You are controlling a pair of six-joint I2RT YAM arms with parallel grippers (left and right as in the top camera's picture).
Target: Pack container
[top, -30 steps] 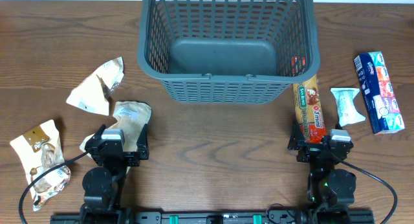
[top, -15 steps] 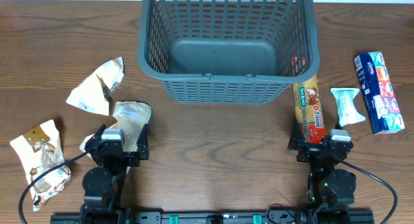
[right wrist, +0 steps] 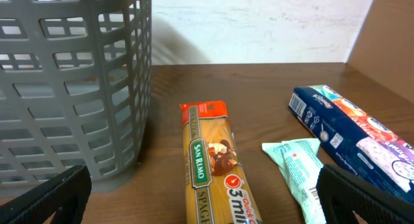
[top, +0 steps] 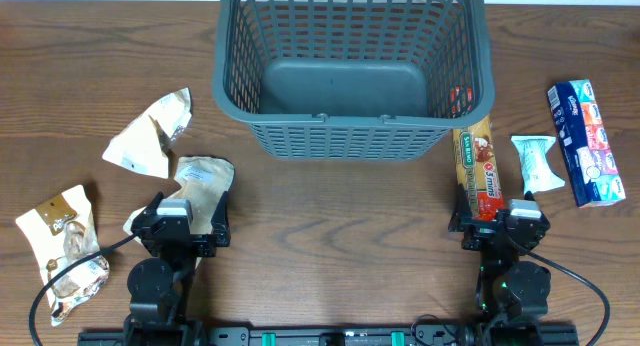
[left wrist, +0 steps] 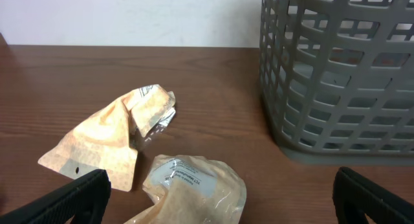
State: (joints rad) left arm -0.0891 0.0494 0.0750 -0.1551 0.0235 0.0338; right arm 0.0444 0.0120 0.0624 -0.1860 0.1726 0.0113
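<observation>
While nothing is lying in it yet, the packing is only just beginning, judging from the bare floor of the container (top: 345, 136). The wooden counter (top: 340, 246) is carrying everything. The container is sitting at its far middle, upright, mouth open to the overhead camera, its lattice wall filling the right of the left wrist view (left wrist: 336, 75) and the left of the right wrist view (right wrist: 71, 88).

The two arms are resting at the near edge, the left arm (top: 165, 236) and the right arm (top: 510, 236) well apart. The left jaws are standing spread and holding nothing, and the right jaws are doing the same.

To the right of the container a long blue box (top: 587, 143) is lying flat. A pasta packet (top: 478, 166) is lying nearer the container wall, its near end just ahead of the right jaws. To the left, a tan pouch (top: 200, 186) is lying just ahead of the left jaws, a crumpled pouch (top: 150, 136) is sitting beyond it, and a third pouch (top: 62, 241) is lying off to the far left. A small pale green packet (top: 533, 163) is lying between the pasta packet and the blue box.

The next move is probably calling for one arm to be reaching forward and lowering over its nearest packet, closing on it, then lifting clear of the thick rim before releasing inside.
</observation>
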